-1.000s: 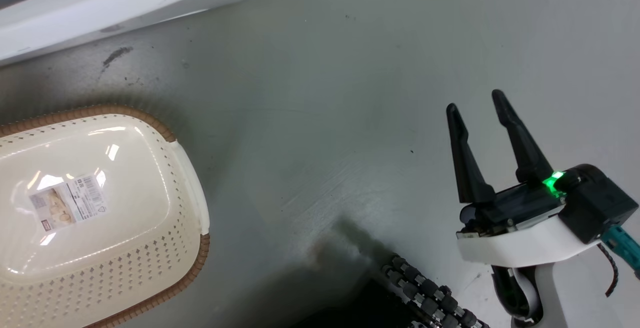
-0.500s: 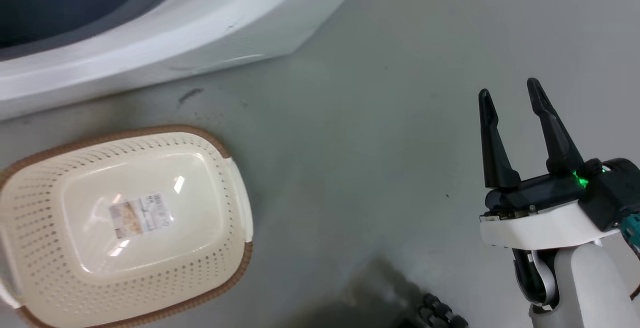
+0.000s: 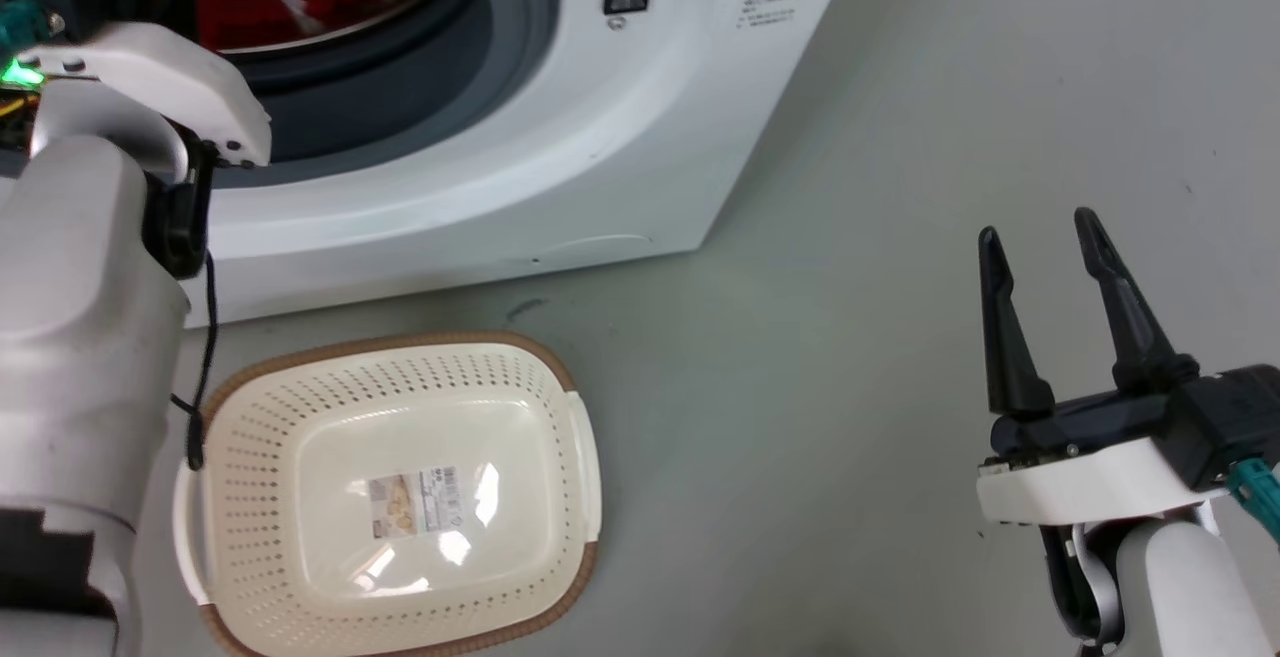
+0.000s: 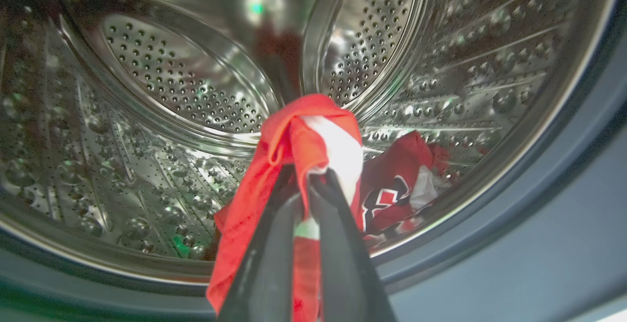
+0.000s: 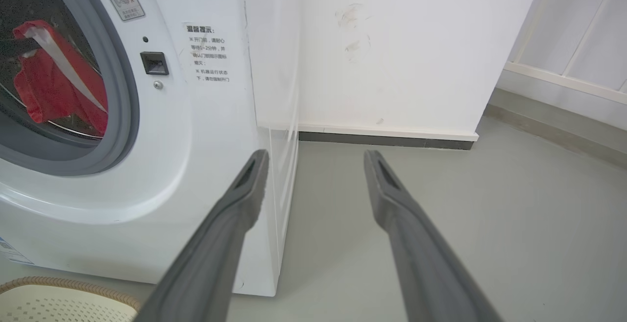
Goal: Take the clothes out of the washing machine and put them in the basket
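The left gripper (image 4: 308,177) pinches a bright red, white-banded garment (image 4: 289,131) inside the perforated steel drum (image 4: 171,67); the right gripper (image 3: 1037,225) stands spread. Next, I think, the garment must be drawn out and carried over the cream plastic basket (image 3: 400,342) below.

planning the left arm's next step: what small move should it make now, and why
Probably draw the left end effector straight back out of the drum. It is shut on a red garment that hangs from its fingers, and the basket is empty, ready to take it.
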Controlling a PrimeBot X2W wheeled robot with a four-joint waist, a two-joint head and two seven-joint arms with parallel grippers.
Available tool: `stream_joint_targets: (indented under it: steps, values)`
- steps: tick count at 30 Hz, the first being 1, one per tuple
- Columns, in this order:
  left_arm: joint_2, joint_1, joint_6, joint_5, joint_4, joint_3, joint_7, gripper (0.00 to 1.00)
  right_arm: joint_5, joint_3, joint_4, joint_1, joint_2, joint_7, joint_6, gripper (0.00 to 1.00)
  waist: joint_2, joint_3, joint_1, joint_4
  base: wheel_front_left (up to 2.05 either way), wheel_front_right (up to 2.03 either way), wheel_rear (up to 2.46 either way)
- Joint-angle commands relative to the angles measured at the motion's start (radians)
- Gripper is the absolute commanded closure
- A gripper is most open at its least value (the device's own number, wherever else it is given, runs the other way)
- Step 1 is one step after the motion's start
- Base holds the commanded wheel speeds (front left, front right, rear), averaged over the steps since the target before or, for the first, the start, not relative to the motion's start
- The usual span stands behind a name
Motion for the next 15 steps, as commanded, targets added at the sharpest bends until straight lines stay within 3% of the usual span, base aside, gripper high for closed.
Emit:
stream_joint_targets:
  steps: [1, 8, 15]
  values:
    - [-0.007, 0.044, 0.009, 0.008, -0.045, 0.022, -0.006, 1.0, -0.01, -0.001, 0.005, 0.017, 0.001, -0.002, -0.001, 0.0, 0.0, -0.058, 0.0003, 0.05, 0.0, 0.0, 0.0]
    - [-0.04, 0.252, 0.025, 0.087, -0.332, 0.141, -0.006, 1.0, -0.023, -0.003, 0.016, 0.042, 0.001, -0.002, -0.001, 0.0, 0.0, -0.126, 0.0003, 0.096, 0.0, 0.0, 0.0]
    - [-0.104, 0.421, -0.004, 0.16, -0.55, 0.241, -0.006, 1.0, -0.038, -0.004, 0.027, 0.067, 0.001, -0.002, -0.001, 0.0, 0.0, -0.195, 0.0003, 0.141, 0.0, 0.0, 0.0]
